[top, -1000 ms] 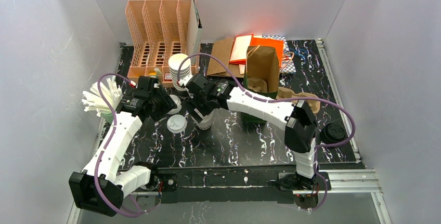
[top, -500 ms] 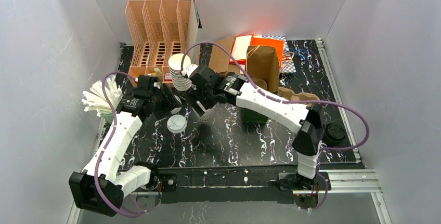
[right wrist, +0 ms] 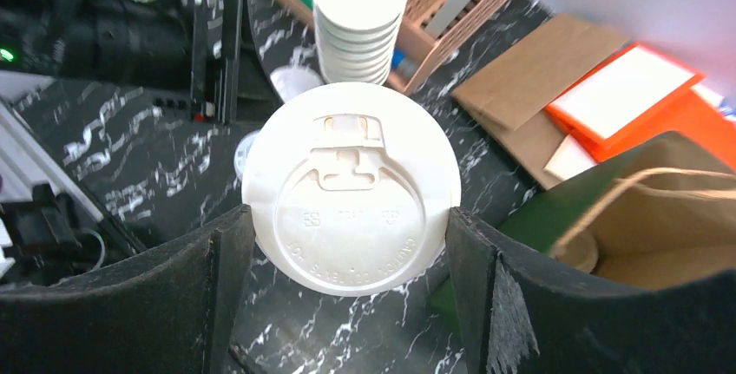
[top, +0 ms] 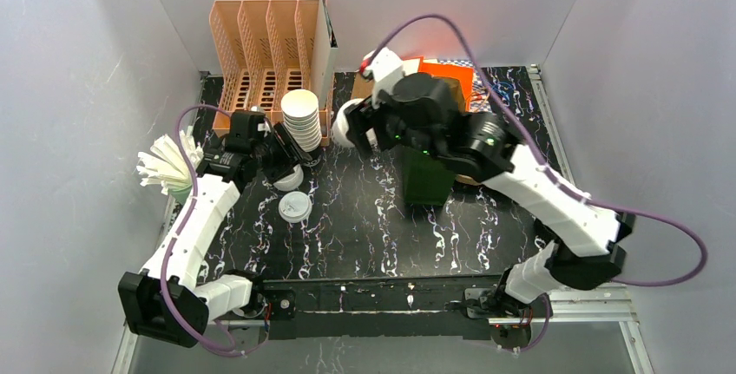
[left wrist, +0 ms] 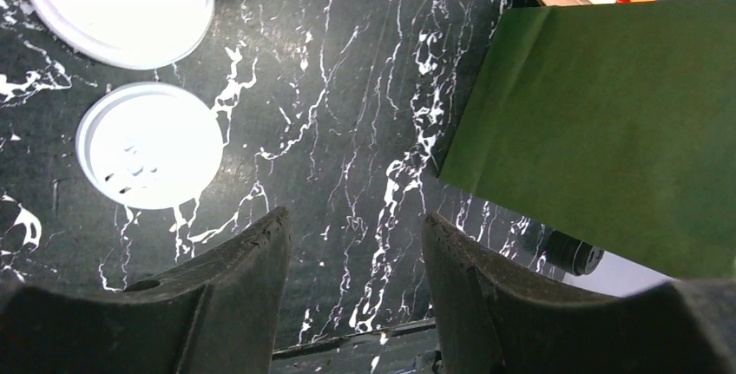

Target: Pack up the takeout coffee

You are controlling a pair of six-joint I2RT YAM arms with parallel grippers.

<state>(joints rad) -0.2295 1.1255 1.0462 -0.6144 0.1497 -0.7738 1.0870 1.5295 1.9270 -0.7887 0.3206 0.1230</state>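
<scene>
The takeout coffee, a white paper cup with a white sip lid on it, hangs in the air between the fingers of my right gripper, which is shut on its sides. In the top view the takeout coffee is high above the table, just left of the standing paper bag, whose brown inside shows at the right in the right wrist view. My left gripper is open and holds nothing. It hovers over bare table beside two loose lids, and in the top view this gripper is near the cup stack.
A stack of nested white cups stands before the peach organizer rack. Loose lids lie at the left. White sticks fan out at the left edge. Flat brown bags and orange envelopes lie at the back.
My right arm has lifted the lidded cup off the table and swung it up and back toward the bag. My left gripper has shifted slightly back toward the cup stack.
</scene>
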